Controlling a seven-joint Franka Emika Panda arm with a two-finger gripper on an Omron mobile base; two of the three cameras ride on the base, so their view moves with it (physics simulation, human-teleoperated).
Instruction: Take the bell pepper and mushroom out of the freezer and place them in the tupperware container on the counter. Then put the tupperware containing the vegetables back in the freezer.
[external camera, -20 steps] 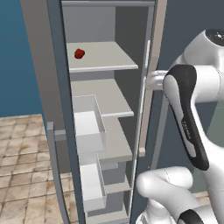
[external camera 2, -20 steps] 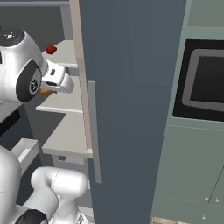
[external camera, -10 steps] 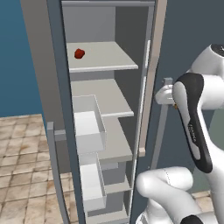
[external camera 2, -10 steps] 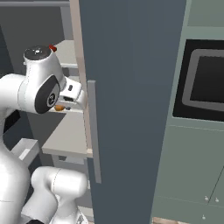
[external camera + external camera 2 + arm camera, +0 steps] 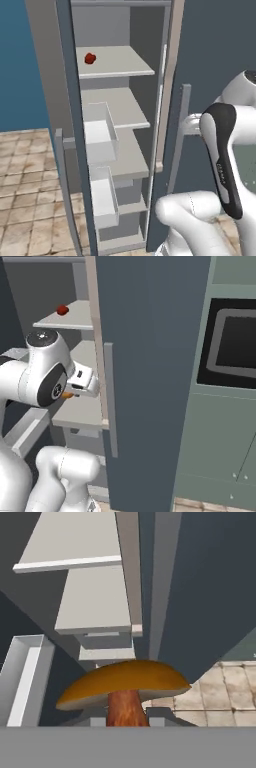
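Observation:
My gripper [image 5: 128, 719] is shut on the stem of the mushroom [image 5: 125, 679], whose orange-brown cap spreads just above the fingertips. From the right base view, the gripper [image 5: 70, 395] hangs in front of the freezer's middle shelf, with a bit of orange mushroom [image 5: 67, 396] showing under the white hand. The small red bell pepper [image 5: 90, 58] [image 5: 62, 309] lies alone on the upper shelf of the open freezer [image 5: 125, 107]. The tupperware container and the counter are out of view.
Translucent white door bins [image 5: 97, 132] hang on the open left door. The freezer's tall grey right door [image 5: 150, 356] with its vertical handle stands close to the hand. A built-in oven [image 5: 232, 343] sits to the right. Tiled floor [image 5: 25, 165] lies below.
The arm has drawn back from the freezer shelf, moving the hand down and outward toward the right door edge. The mushroom stays in the grip. The bell pepper has not moved.

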